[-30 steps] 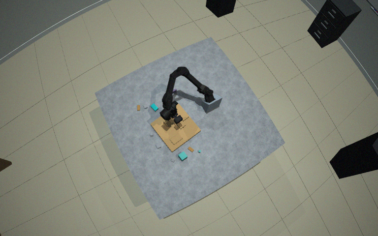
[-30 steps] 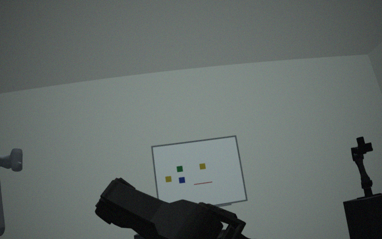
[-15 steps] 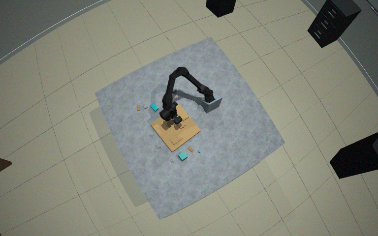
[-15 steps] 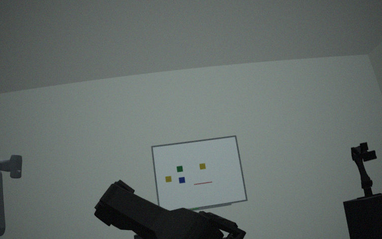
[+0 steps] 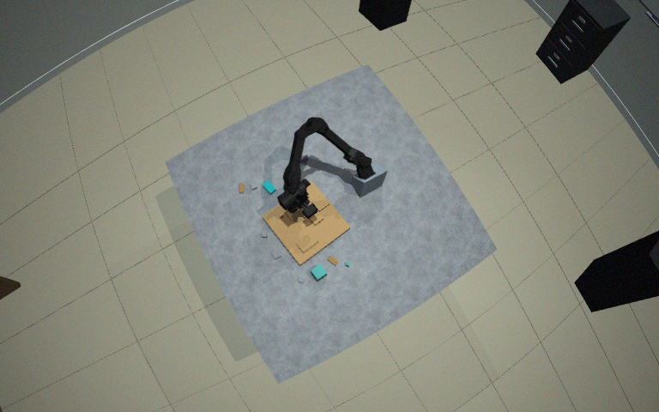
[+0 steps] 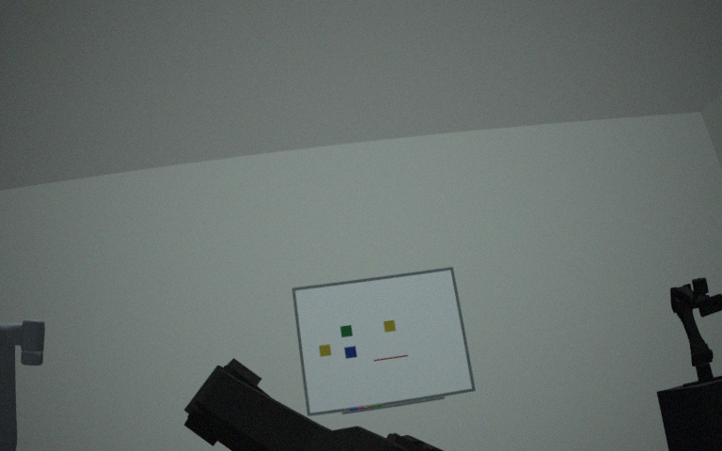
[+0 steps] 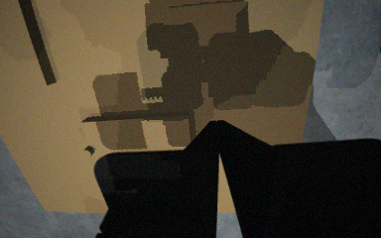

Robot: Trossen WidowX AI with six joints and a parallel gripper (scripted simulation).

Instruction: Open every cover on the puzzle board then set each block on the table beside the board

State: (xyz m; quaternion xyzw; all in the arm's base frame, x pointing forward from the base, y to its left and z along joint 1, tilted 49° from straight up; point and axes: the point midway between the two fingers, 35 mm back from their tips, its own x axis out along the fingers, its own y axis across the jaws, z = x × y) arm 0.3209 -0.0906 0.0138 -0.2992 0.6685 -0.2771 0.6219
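The bench (image 5: 398, 271) is a grey, mottled square surface standing on a tiled floor (image 5: 97, 145). Dark cabinets stand at the edges of the room, among them a drawer cabinet (image 5: 577, 39) at the upper right of the top view.

The arm (image 5: 311, 133) rises from a grey base block (image 5: 376, 184) on the bench, bends at a high elbow and reaches down over the puzzle board (image 5: 330, 230). The puzzle board is a tan square lying flat near the middle of the bench, turned diagonally in the top view.

The hand (image 5: 303, 208) hangs over the half of the board nearest the arm, casting a broad shadow on it. In the wrist view the hand (image 7: 218, 126) is clenched: the two fingers meet in a single point with nothing between them. Beyond the fingertips the board surface (image 7: 50, 129) shows a dark straight slot (image 7: 37, 42) and a thin dark bar (image 7: 134, 117) beside a small toothed edge (image 7: 153, 95); the state of the covers cannot be told under the shadow.

Blocks lie on the bench clear of the board:
- a large teal block (image 5: 318, 272) near the board's lower corner;
- a teal block (image 5: 269, 186) beside the arm's forearm;
- an orange block (image 5: 332, 260) next to the lower corner;
- an orange block (image 5: 241, 188) to the left;
- a tiny teal block (image 5: 347, 263);
- small grey blocks (image 5: 275, 254) along the left edge.
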